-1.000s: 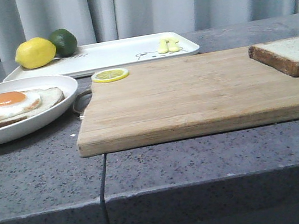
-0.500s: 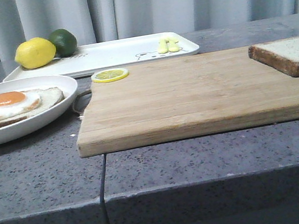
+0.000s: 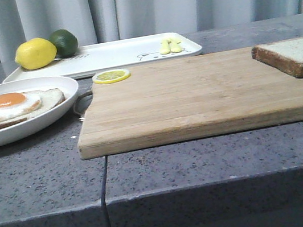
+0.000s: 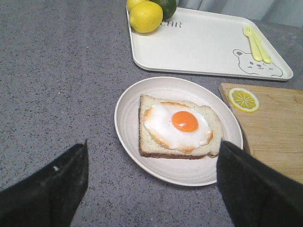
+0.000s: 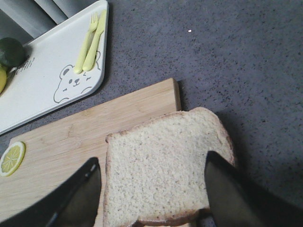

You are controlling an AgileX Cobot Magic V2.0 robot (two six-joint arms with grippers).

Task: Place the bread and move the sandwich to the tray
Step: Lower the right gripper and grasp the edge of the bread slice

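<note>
Pale bread (image 5: 165, 165) lies on the wooden board's (image 3: 195, 95) right end between the right gripper's (image 5: 151, 198) spread jaws, so the pick-up seems in hand; next: descend, pinch it, carry it onto the egg-topped sandwich (image 4: 177, 126) beneath the left gripper's (image 4: 151, 189) spread jaws.

The flat white rectangular tray (image 4: 203, 47) with rounded corners bears dark printed capitals near the corner where the yellow lemon (image 4: 146, 17) sits; in the left wrist view the letters "CAR" show, and anything before them is hidden behind the fruit. The right wrist view shows the same print, too blurred to read. No other writing or numbers can be read.
</note>
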